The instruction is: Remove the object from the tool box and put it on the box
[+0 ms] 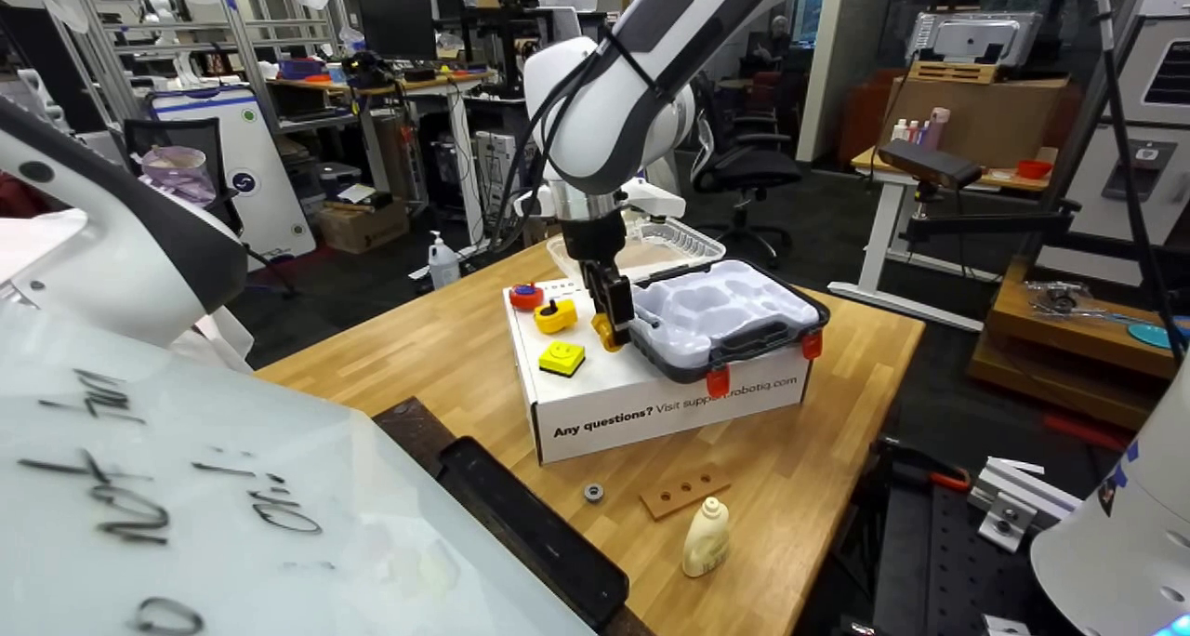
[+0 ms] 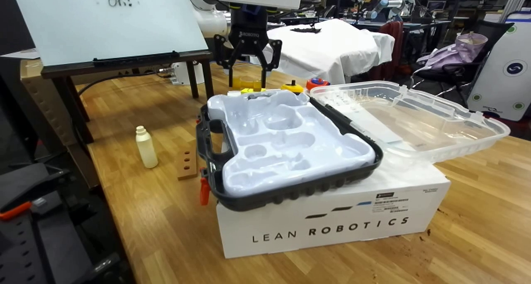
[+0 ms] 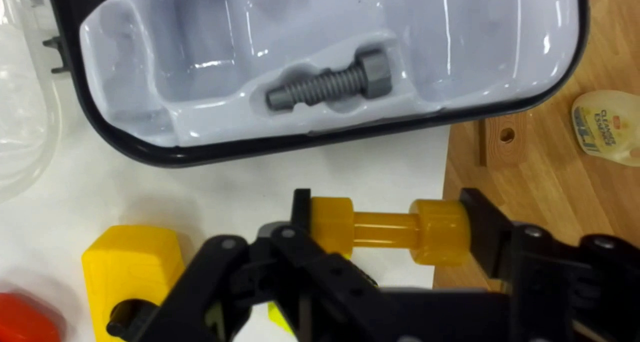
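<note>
The tool box (image 1: pixel 688 373), a white molded case with a dark rim, lies open on the box (image 1: pixel 669 408); both also show in an exterior view, the tool box (image 2: pixel 257 203) and the box (image 2: pixel 332 230). A grey bolt (image 3: pixel 330 84) lies in a tool box recess. My gripper (image 3: pixel 390 222) is shut on an orange dumbbell-shaped piece (image 3: pixel 385 230), one end against each finger. The gripper (image 2: pixel 247 76) is beside the tool box, outside its rim, over the box's bare side. I cannot tell whether the piece touches the box top.
A red piece (image 1: pixel 526 297), a yellow piece (image 1: pixel 555 317) and a bright yellow block (image 1: pixel 562 358) sit on the box near the gripper. The clear lid (image 2: pixel 435 126) hangs open. A bottle (image 1: pixel 707 538), wooden strip (image 1: pixel 685 490) and whiteboard (image 1: pixel 232 487) stand nearby.
</note>
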`<action>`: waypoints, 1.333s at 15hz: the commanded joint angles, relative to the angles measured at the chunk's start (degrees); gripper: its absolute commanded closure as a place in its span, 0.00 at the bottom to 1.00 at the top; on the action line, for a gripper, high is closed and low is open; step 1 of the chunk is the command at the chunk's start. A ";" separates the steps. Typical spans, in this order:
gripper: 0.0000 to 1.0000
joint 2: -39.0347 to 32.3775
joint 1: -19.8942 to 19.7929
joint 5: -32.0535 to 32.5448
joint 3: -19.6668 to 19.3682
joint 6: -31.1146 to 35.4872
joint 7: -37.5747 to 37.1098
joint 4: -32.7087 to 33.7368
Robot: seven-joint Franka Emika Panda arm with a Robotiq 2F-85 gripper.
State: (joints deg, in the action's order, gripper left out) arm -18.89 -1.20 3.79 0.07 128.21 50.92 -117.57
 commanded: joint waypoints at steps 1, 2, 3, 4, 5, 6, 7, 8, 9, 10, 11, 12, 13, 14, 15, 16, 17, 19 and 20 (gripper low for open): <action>0.52 -0.98 -1.69 -0.87 1.54 -1.77 1.07 1.25; 0.52 -1.26 -1.68 -0.75 1.57 -1.74 0.98 1.35; 0.52 -1.49 -1.72 -0.74 1.68 -1.78 0.95 1.43; 0.52 -1.92 -1.66 -0.52 1.71 -1.69 0.66 1.57; 0.52 -2.42 -1.66 -0.52 1.79 -1.74 0.47 1.71; 0.52 -2.80 -1.66 -0.52 1.86 -1.75 0.39 1.76; 0.52 -3.30 -1.65 -0.53 1.91 -1.74 0.24 1.87; 0.52 -3.76 -1.64 -0.50 1.95 -1.73 0.01 2.05; 0.52 -4.22 -1.64 -0.47 1.97 -1.68 -0.32 2.27; 0.52 -4.53 -1.72 -0.78 2.02 -1.87 -0.79 2.59; 0.22 -4.68 -1.75 -0.79 2.00 -2.02 -1.25 2.88; 0.06 -4.15 -1.43 0.53 1.91 -0.25 -1.14 1.34; 0.21 -4.30 -1.44 0.61 1.93 -0.25 -1.21 1.47; 0.15 -4.31 -1.43 0.63 1.96 -0.25 -1.21 1.44; 0.00 -4.31 -1.42 0.63 2.01 -0.24 -1.20 1.44; 0.01 -3.31 -1.43 0.58 2.02 -0.01 -1.39 0.68; 0.00 -2.14 -1.61 0.01 2.25 0.05 -1.20 -0.19; 0.00 1.18 -1.85 -1.56 2.78 0.09 -1.06 -2.72; 0.00 3.82 -1.76 -2.15 2.96 0.24 -1.05 -4.75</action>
State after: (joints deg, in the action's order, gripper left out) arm -21.16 -1.62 3.20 1.41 128.17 50.05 -117.22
